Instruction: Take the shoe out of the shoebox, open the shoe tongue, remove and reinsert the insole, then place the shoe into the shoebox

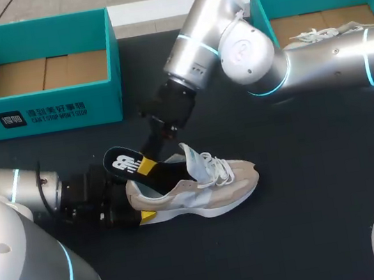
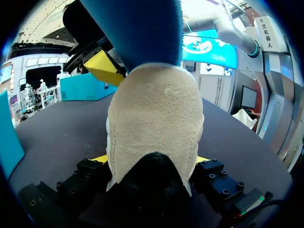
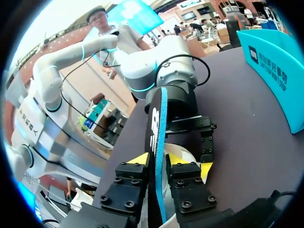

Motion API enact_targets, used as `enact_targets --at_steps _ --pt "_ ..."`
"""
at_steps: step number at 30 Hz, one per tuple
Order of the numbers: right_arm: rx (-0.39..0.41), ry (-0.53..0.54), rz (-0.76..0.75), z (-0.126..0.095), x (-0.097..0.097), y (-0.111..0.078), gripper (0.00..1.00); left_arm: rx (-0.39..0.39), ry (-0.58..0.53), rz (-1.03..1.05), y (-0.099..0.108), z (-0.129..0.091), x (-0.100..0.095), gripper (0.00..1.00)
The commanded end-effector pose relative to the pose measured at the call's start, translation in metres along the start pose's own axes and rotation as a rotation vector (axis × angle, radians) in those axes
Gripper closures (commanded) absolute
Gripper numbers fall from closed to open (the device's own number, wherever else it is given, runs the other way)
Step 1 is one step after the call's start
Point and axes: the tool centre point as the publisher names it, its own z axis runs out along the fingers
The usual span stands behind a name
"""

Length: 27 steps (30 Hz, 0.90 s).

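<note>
Your left gripper (image 1: pixel 137 201) is clamping the shoe (image 1: pixel 201 186) at the heel; in the left wrist view its yellow tips are pressing the heel from both sides. The shoe is standing on its sole near the middle of the table (image 1: pixel 308 199), with its toe pointing toward your right and outside both boxes. Its tongue (image 1: pixel 191 159) is standing lifted. Your right gripper (image 1: pixel 149 161) is hanging over the heel opening and pinching the insole (image 1: pixel 123 162); the right wrist view is showing a finger pressed on each face. The insole is tilting up out of the heel opening, its heel end in the air and its fore part hidden inside the shoe. The left box (image 1: pixel 48 104) is sitting at the table's far left. The right box (image 1: pixel 263 12), at the far right, is holding a second shoe (image 1: pixel 326 33).
</note>
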Motion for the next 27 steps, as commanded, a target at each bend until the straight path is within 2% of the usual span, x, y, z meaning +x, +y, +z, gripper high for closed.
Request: enact_targets --at_steps 1,9,14,21,27 --pt "0.008 0.000 -0.001 0.001 0.000 0.004 1.00 -0.001 -0.002 0.000 0.000 0.000 0.001 1.00" --pt "-0.021 -0.060 0.017 -0.018 0.015 0.026 1.00 -0.001 -0.002 0.000 0.000 0.000 0.001 1.00" --pt "-0.145 -0.139 0.022 -0.030 0.018 0.037 1.00 -0.001 -0.002 0.000 0.000 0.000 0.001 1.00" --pt "-0.242 -0.221 -0.035 -0.050 0.020 0.056 1.00 -0.001 -0.002 0.000 0.000 0.000 0.001 1.00" --pt "-0.214 -0.277 -0.109 -0.077 0.029 0.079 1.00 -0.001 -0.002 0.000 0.000 0.000 0.001 1.00"
